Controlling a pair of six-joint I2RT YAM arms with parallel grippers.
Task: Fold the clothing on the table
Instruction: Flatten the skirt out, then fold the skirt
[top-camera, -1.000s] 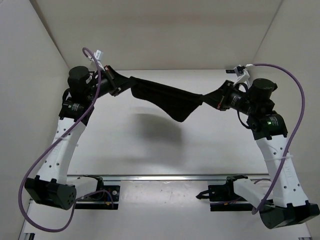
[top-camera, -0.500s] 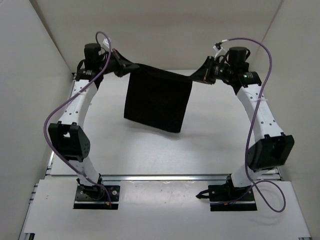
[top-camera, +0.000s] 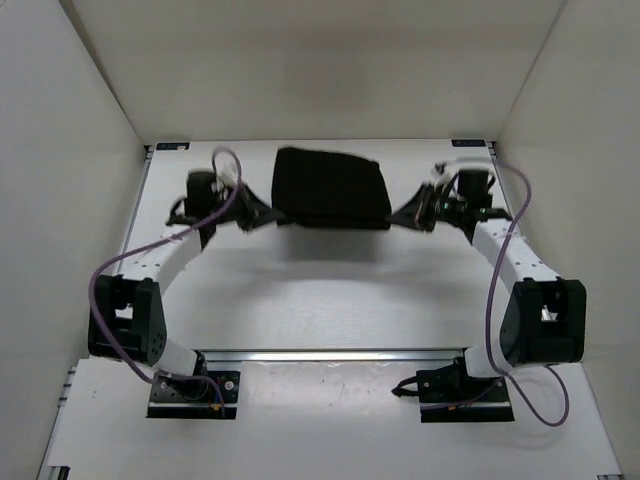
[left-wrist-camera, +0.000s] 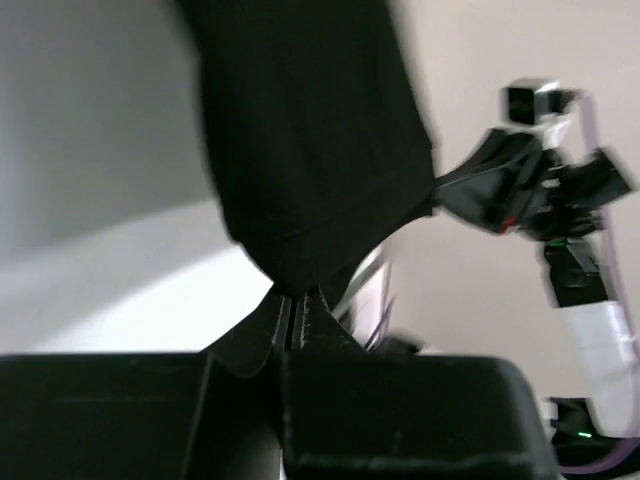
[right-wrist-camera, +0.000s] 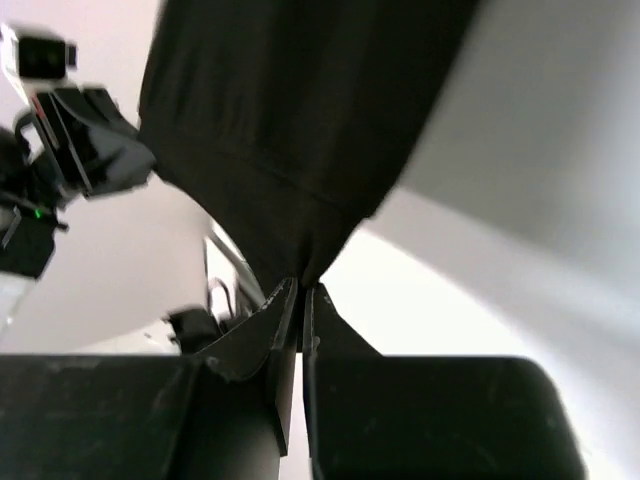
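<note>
Two corners stay pinched, one in the left hand (top-camera: 268, 214) and one in the right hand (top-camera: 398, 217), with the clothing (top-camera: 332, 188) between them swung down from its high hang to low over the far bench (top-camera: 320, 290), probably to lay it out for folding.

back wall (top-camera: 300, 70): plain white | left wall (top-camera: 50, 180), right wall (top-camera: 590, 150): white, upright | mounting rail (top-camera: 330, 353): metal, crosswise
</note>
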